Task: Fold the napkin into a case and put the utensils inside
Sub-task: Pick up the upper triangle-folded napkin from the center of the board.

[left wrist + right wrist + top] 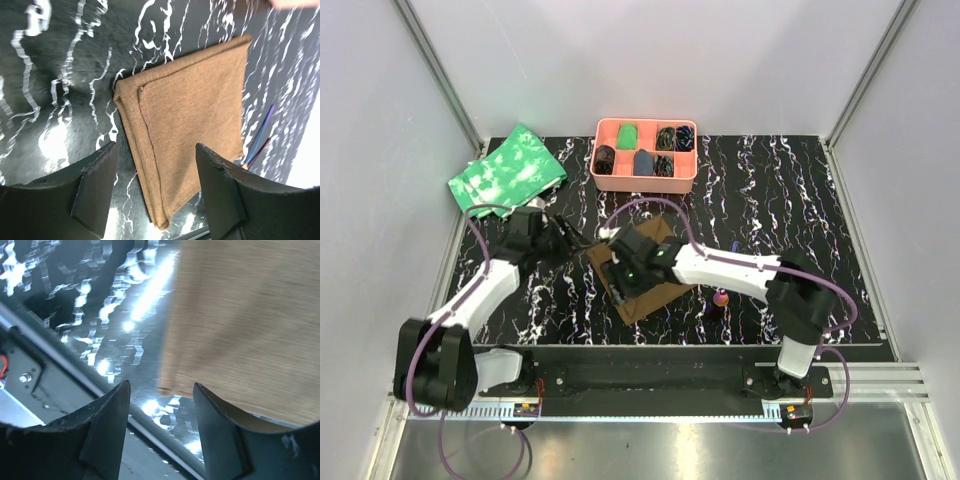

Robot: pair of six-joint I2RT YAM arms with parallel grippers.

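Nearest, at the front edge of the counter point(820, 200), the right gripper point(161, 387) is shown by its own wrist camera with its fingers set well apart and nothing held between them. A corner of the napkin point(250, 315) lies just beyond them, flat on the black marbled surface. Only in that view is the dark rail point(30, 375) along the counter's edge seen close up. From the left wrist, the left gripper point(155, 150) is likewise found spread wide and empty (the cloth lies beneath it, not pinched). The napkin's folded, layered edges are made plain there, whereas the overhead view partly hides them under the right arm. The utensils point(260, 135) are glimpsed there as purple and blue stems just beside one edge of the napkin; from above only a pink-red rounded end and a blue tip are made out. Farther back, a pink tray point(645, 183) and a green mottled cloth point(508, 172) are seen whole only from above.
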